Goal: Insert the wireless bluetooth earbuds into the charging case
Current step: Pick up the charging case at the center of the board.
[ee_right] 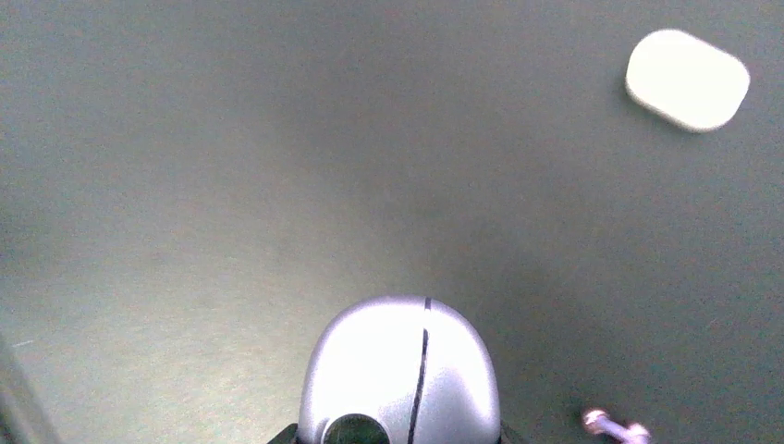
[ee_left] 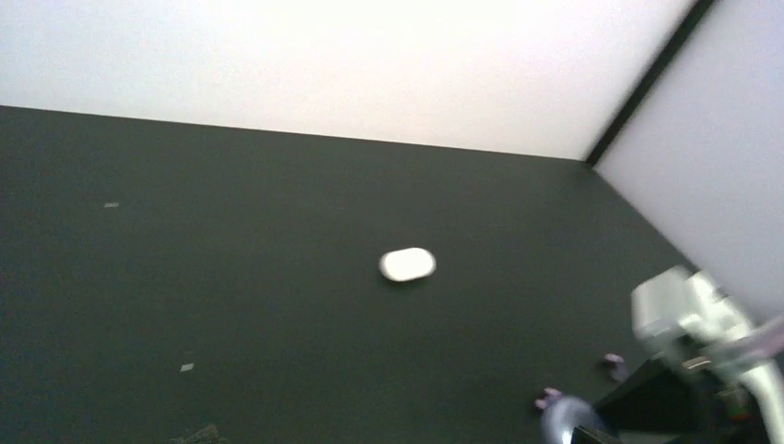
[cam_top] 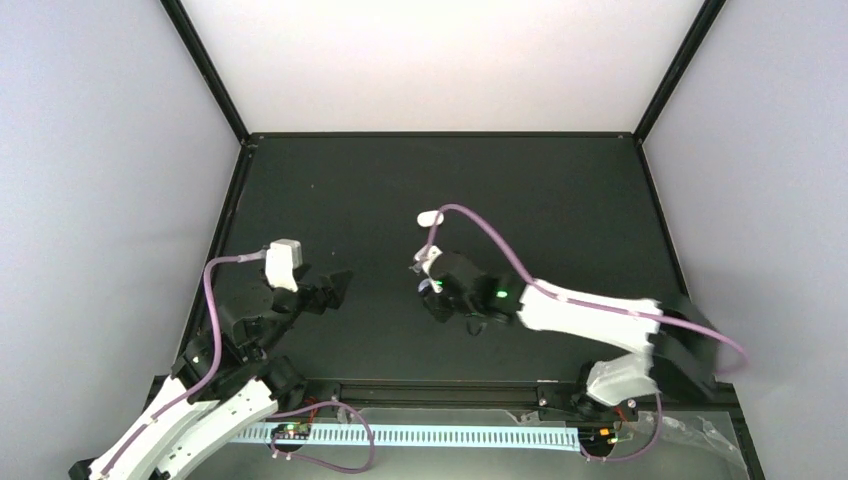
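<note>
Right gripper (cam_top: 429,284) pinches the lavender charging case (ee_right: 399,370); left gripper (cam_top: 338,288) gapes wide, empty. Only wrist views reveal a purple earbud (ee_right: 615,426).

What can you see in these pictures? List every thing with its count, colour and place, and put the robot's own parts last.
Table: one, black, under everything.
White case: one, white, lying alone beyond the table's centre.
Silvery case: one, pale silver, at the right end effector; grip unclear.
Earbuds: two in view, purple, on the table near the silvery case; the second is here.
Cables: two, purple, one along each arm.
Left end effector: one, black, open and empty, left of centre.
Right end effector: one, black, mid-table, at the silvery case.
</note>
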`<state>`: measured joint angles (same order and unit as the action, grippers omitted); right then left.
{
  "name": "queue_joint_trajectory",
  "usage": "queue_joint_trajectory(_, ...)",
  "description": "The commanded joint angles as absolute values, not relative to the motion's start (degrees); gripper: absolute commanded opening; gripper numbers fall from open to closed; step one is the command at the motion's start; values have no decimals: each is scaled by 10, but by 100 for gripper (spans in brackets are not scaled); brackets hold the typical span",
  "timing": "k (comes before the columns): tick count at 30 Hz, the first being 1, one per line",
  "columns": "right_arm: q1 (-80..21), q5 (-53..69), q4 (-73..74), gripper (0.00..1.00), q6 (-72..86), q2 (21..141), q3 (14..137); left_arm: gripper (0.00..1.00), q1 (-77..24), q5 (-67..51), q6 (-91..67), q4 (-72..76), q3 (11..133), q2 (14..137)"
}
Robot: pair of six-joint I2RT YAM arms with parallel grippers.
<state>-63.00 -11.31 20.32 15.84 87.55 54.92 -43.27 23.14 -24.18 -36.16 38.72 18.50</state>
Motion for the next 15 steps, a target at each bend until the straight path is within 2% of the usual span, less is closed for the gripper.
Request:
queue_joint_trajectory(1,-642,-64,173,28,31,680,482,99,-431,56,-224,-249,360,198)
queue_joint_trajectory(4,-644,-33,193,28,-34,568,455,99,-431,-67,-224,-166,339,234)
queue_joint_trajectory(8,-645,-61,250,27,-95,488,454,99,-431,-188,-244,-75,342,296)
queue_joint_trajectory(15,-647,-88,279,27,-161,411,443,98,-432,-288,-274,18,373,407)
